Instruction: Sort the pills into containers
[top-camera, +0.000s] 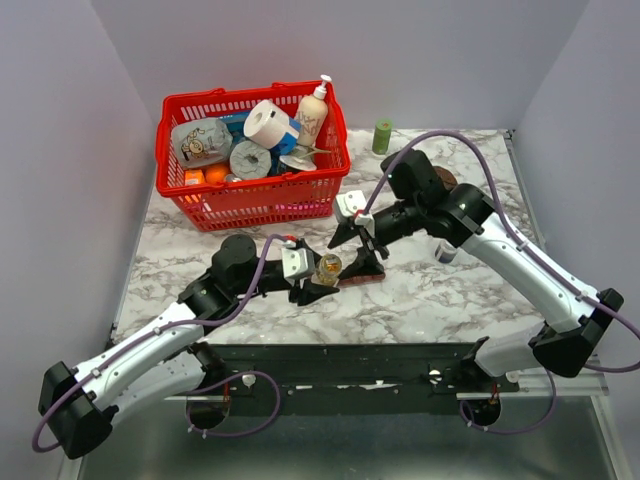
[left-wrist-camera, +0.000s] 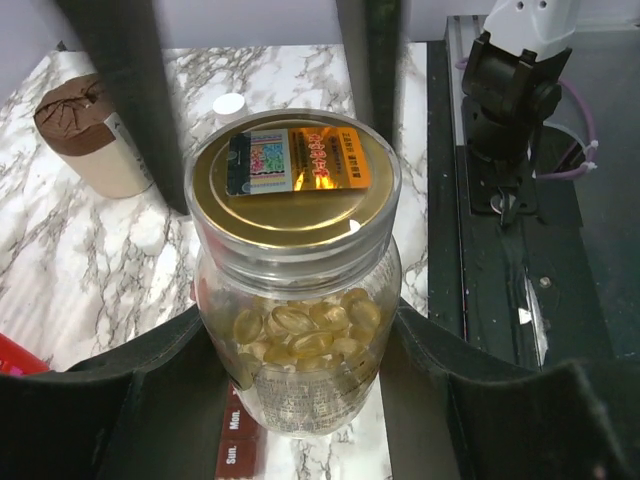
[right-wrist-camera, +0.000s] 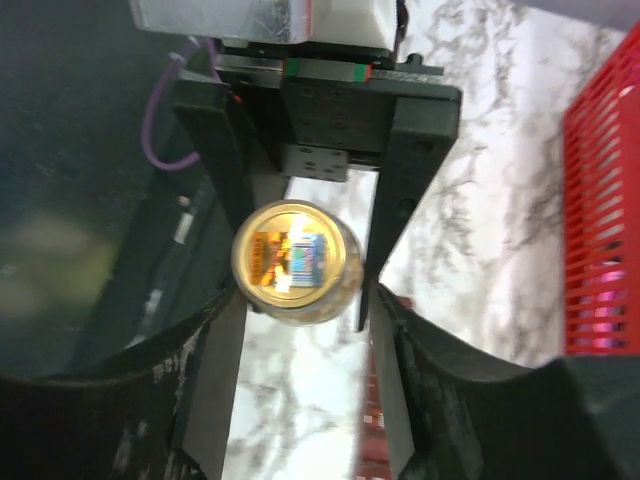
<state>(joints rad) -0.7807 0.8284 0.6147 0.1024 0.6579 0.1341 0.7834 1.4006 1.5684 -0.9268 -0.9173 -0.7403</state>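
Mid-table, in front of the red basket (top-camera: 250, 200), my left gripper (left-wrist-camera: 298, 340) is clamped on the clear bottle (left-wrist-camera: 290, 260), fingers pressed to both its sides. My right gripper (right-wrist-camera: 300, 308) hangs over the bottle top with jaws spread wide, not touching it as far as I can tell. Progress: basically zero. The gold seal (left-wrist-camera: 292, 170) looks in place across the mouth. All the pills (left-wrist-camera: 300, 330) I can see are heaped inside the bottle, none loose on the marble table (top-camera: 420, 300), none visible in the containers (top-camera: 368, 268). Left to do, by my read: open the bottle, get pills out, drop them into the compartments. Views: top external alone gives the layout, with the maroon strip just beside the bottle on its right and a green cap (top-camera: 382, 137) well back. Left wrist alone shows the pills through the wall, plus Sun. and Mon. labels on the strip end below the bottle. Right wrist looks straight down on the seal and shows my left fingers (right-wrist-camera: 405, 190) on either side; the strip is mostly hidden there.
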